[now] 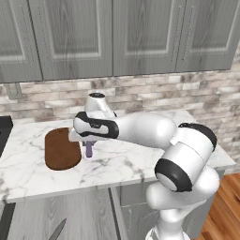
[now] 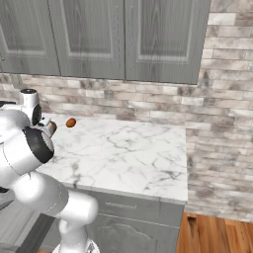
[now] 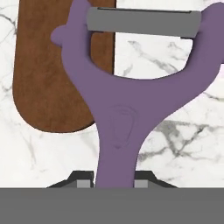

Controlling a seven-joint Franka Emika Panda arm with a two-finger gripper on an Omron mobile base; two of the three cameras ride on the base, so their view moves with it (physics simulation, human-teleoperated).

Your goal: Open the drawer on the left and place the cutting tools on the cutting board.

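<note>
Purple peeler (image 3: 131,96) fills the centre of the hand view, its stem clamped between the nearly closed fingertips of the gripper (image 3: 114,183) at the bottom edge. Its head hangs partly over bare marble, partly over the right edge of the cutting board (image 3: 57,65) at upper left. Judged progress: one tool lifted, not yet set down. The drawer (image 1: 56,215) stands open at lower left of the left base view, with the knife (image 1: 57,230) inside. The countertop (image 2: 123,153) is white marble; a small orange-brown object (image 2: 71,122) lies by the brick wall (image 2: 227,99), beneath grey cabinets (image 1: 117,33).
</note>
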